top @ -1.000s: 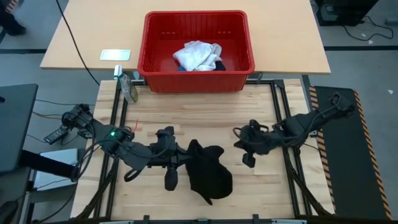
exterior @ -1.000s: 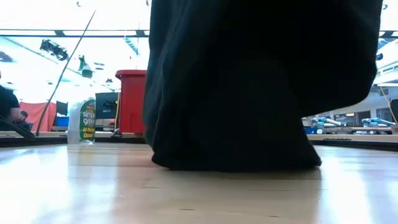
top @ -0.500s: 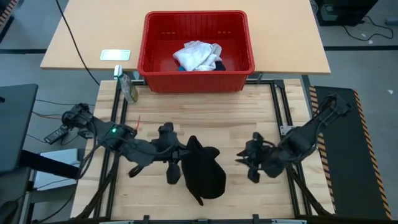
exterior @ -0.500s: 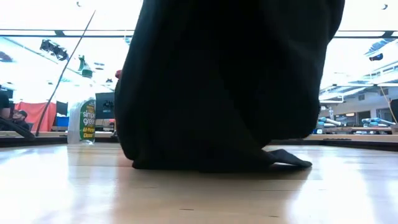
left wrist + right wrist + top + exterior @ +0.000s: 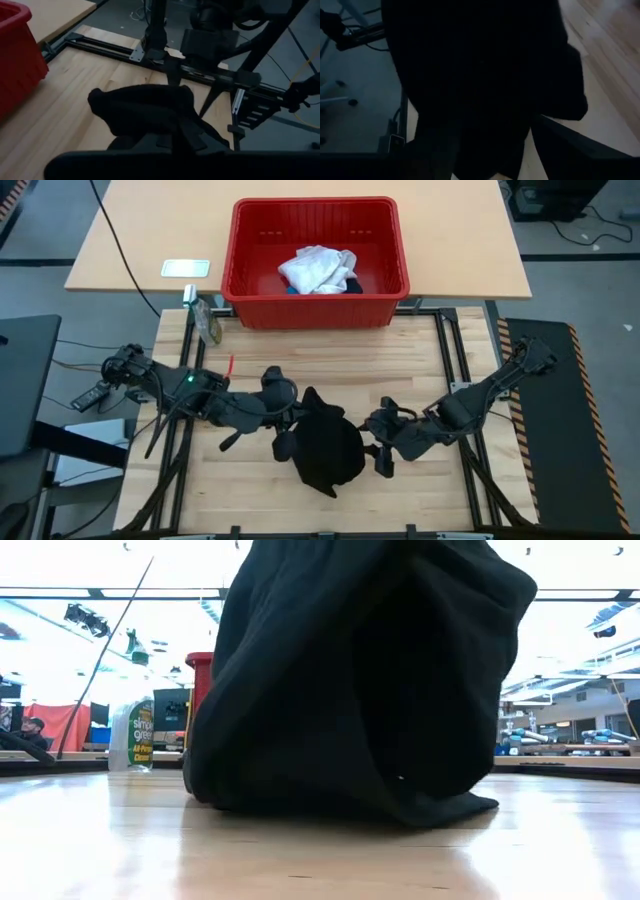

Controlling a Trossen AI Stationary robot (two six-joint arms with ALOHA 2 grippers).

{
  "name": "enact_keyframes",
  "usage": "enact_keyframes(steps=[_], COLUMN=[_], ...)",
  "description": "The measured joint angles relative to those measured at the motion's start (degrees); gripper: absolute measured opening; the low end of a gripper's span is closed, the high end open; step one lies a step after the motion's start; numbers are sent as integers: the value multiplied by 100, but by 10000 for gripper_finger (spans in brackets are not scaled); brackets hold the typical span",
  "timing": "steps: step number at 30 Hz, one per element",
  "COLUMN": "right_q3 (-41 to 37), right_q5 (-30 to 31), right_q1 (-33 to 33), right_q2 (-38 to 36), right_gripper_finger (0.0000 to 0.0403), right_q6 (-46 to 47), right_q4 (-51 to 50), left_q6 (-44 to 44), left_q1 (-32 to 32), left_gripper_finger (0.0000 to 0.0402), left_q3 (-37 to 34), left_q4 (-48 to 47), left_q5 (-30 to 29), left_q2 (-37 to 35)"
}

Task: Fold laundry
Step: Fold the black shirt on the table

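- Since half a second ago, my right gripper (image 5: 378, 442) has come in from the right side of the table and now sits just beside the black shirt's (image 5: 325, 448) right edge, and the shirt is bunched more tightly.
- I see the wooden table (image 5: 330, 365) with the shirt hanging from my left gripper over its front middle, between my two arms.
- From the low view the black shirt (image 5: 350, 680) rises as a tall dark mound, its hem resting on the wood.
- At the far edge the red basket (image 5: 314, 308) holds the white garment (image 5: 318, 268), with a blue piece (image 5: 290, 289) barely showing beside it.
- My left gripper (image 5: 288, 434) touches the shirt's left edge; it is clenched on the cloth.
- The right one is partly open and closing; dark cloth fills its wrist view.
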Motion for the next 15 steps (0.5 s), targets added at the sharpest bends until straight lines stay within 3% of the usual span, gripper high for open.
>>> enact_keyframes(steps=[3, 6, 11, 15], right_q3=[0, 0, 3, 59], right_q5=[272, 259, -1072, -1156], right_q1=[-192, -486, -830, -764], right_q2=[0, 0, -3, -230], right_gripper_finger=[211, 151, 20, 9], right_q6=[-192, -649, -1162, -1004], right_q4=[-136, -175, 304, -430], left_q6=[171, 405, 1120, 1311], left_q1=[-12, -55, -173, -357], left_gripper_finger=[0, 0, 0, 0], left_q3=[0, 0, 0, 58], left_q4=[63, 308, 870, 856], left_q5=[18, 46, 54, 18], left_q2=[0, 0, -53, -283])
